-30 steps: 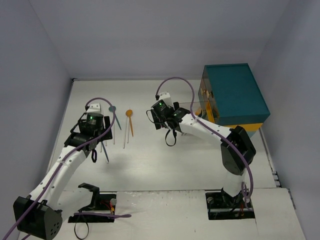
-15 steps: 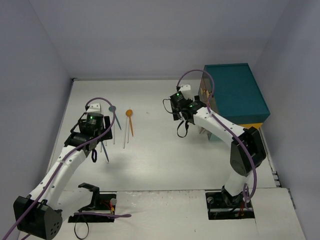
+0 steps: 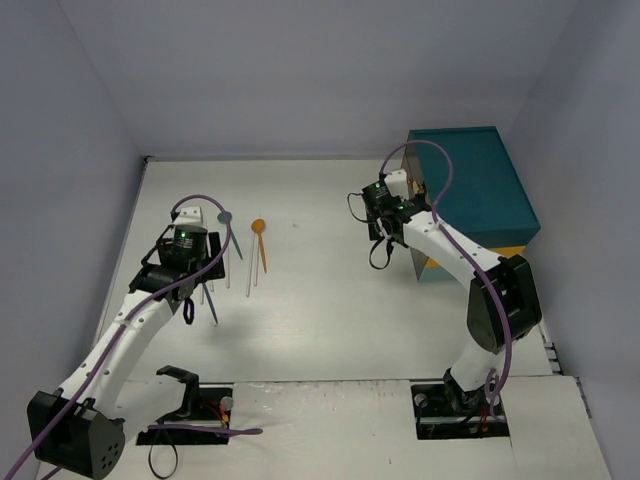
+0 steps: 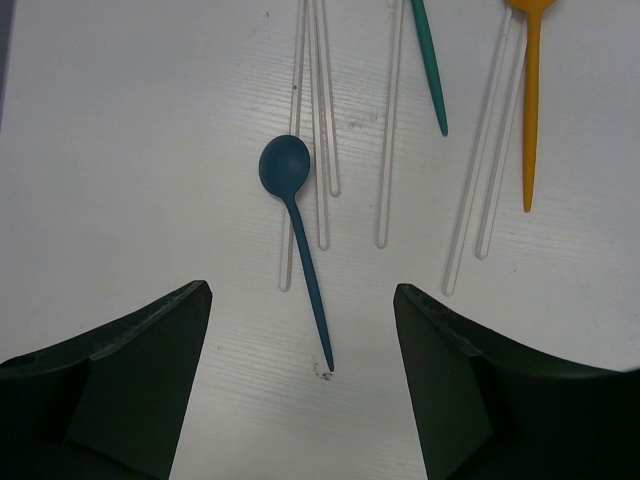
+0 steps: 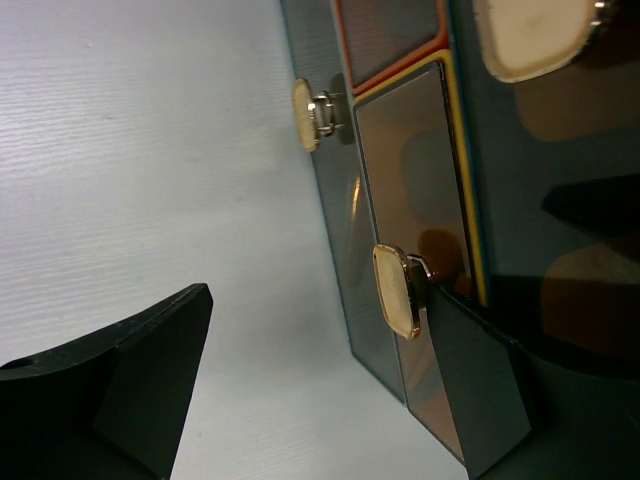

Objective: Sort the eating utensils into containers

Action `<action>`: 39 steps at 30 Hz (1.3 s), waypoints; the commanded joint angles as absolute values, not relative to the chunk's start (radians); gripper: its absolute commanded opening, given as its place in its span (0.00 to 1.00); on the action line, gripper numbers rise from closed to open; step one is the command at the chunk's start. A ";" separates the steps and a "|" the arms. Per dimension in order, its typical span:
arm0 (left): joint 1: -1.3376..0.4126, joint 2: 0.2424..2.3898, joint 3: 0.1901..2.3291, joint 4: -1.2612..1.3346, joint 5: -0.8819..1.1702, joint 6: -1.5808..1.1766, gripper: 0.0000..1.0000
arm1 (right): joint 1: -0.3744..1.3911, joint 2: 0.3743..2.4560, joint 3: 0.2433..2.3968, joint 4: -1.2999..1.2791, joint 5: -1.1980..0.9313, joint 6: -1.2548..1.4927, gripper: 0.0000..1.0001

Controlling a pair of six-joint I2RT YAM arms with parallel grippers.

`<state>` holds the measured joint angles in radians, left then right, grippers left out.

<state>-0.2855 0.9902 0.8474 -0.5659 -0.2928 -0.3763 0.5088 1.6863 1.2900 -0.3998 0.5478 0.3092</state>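
Nothing looks sorted yet: a slim blue plastic spoon (image 4: 285,165) and teal (image 4: 430,70), orange (image 4: 531,110) and clear plastic utensils (image 4: 385,150) lie at ten o'clock under the left gripper (image 4: 302,295), its jaws spread and empty. The right gripper (image 5: 315,300), likewise spread and empty, faces the see-through drawer-like containers (image 5: 410,170) at two o'clock.

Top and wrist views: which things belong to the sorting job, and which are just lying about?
Job: blue spoon, teal utensil, orange utensil, clear utensils, see-through drawers, teal chest.
Lying about: nothing.
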 commanded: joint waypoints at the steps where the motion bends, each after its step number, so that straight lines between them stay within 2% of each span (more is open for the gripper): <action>1: -0.276 0.990 0.876 -0.519 -0.298 -0.365 0.71 | 0.450 1.634 1.308 -0.450 0.646 0.301 0.87; 8: -0.276 0.994 0.876 -0.518 -0.295 -0.365 0.71 | 0.472 1.597 1.365 -0.450 0.606 0.256 0.88; 16: -0.276 0.997 0.877 -0.517 -0.293 -0.364 0.71 | 0.594 1.608 1.562 -0.449 0.573 0.151 0.90; 31: -0.276 0.992 0.877 -0.518 -0.287 -0.364 0.71 | 0.480 1.994 1.908 -0.442 0.506 0.009 0.93; 39: -0.276 0.992 0.877 -0.518 -0.284 -0.365 0.71 | 0.400 2.102 1.978 -0.440 0.469 0.015 0.93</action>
<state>-0.2855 0.9997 0.8474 -0.5627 -0.2846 -0.3748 0.4281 2.1067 1.9069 -0.4595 0.4736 0.0237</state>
